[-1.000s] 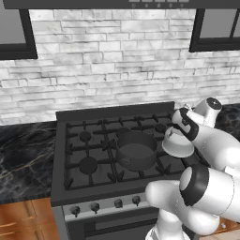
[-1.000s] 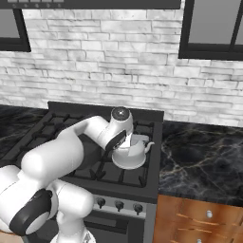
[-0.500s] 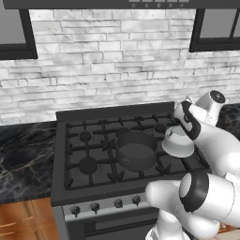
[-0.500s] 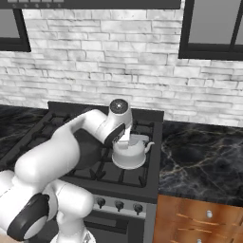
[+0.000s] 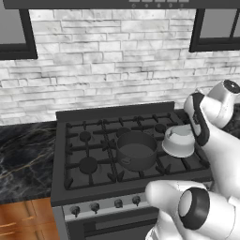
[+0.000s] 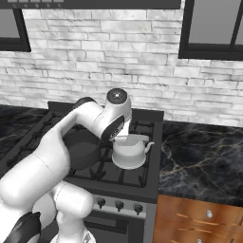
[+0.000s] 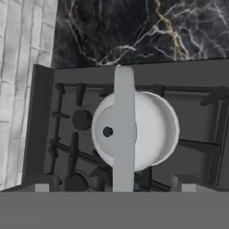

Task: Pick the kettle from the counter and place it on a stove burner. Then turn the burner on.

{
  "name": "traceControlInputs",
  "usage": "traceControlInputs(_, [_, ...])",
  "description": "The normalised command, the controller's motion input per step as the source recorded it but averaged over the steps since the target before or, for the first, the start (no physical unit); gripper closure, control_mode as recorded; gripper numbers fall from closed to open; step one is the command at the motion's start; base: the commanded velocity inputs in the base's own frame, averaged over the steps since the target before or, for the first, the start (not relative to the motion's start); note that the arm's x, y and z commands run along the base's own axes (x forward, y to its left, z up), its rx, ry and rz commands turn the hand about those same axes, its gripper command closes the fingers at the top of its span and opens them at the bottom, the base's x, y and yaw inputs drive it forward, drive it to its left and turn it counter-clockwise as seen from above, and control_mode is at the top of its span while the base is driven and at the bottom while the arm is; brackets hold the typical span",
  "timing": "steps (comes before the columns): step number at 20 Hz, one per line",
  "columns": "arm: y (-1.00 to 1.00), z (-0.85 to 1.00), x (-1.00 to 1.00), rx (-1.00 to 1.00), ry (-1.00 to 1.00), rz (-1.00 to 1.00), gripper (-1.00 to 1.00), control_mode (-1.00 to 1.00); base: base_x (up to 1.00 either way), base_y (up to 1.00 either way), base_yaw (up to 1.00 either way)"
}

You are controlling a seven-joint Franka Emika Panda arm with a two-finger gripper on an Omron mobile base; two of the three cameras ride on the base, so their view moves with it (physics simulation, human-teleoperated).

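Kettle let go on the stove's right side, on the grate.

The open claw (image 6: 127, 137) is above the kettle's flat handle; the kettle stands on the stove under it, handle running along the hand view's vertical. It rests on the grate, beside the dark pot (image 5: 136, 150) and on the stove (image 5: 75, 190), with the small burner (image 7: 82, 119) just beside it. The black table (image 6: 204, 161) edge lies near; judged next: move the empty claw away from the kettle, toward the stove knobs.

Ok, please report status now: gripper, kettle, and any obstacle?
Gripper open and empty above kettle handle. Kettle rests on stove's right side, on the grates. Dark pot sits beside it on the centre burner, not touching.
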Motion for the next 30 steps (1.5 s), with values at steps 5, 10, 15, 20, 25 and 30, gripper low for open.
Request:
traceControlInputs(5, [-0.31,-0.47,-1.0,0.0,0.0,-0.03,-1.0,-1.0,0.0,0.0,0.0])
traceControlInputs(10, [-0.43,-0.65,-1.0,0.03,0.0,-0.07,-1.0,-1.0,0.0,0.0,0.0])
traceControlInputs(15, [-0.42,-0.84,-1.0,0.11,0.0,-0.09,-1.0,-1.0,0.0,0.0,0.0])
traceControlInputs(20, [-0.42,-0.71,-0.93,0.22,0.0,-0.11,-1.0,-1.0,0.0,0.0,0.0])
traceControlInputs(25, [-0.32,-0.29,-0.44,0.42,0.0,-0.17,-1.0,-1.0,0.0,0.0,0.0])
traceControlInputs(30, [-0.09,-0.14,-0.12,0.56,0.0,-0.2,-1.0,-1.0,0.0,0.0,0.0])
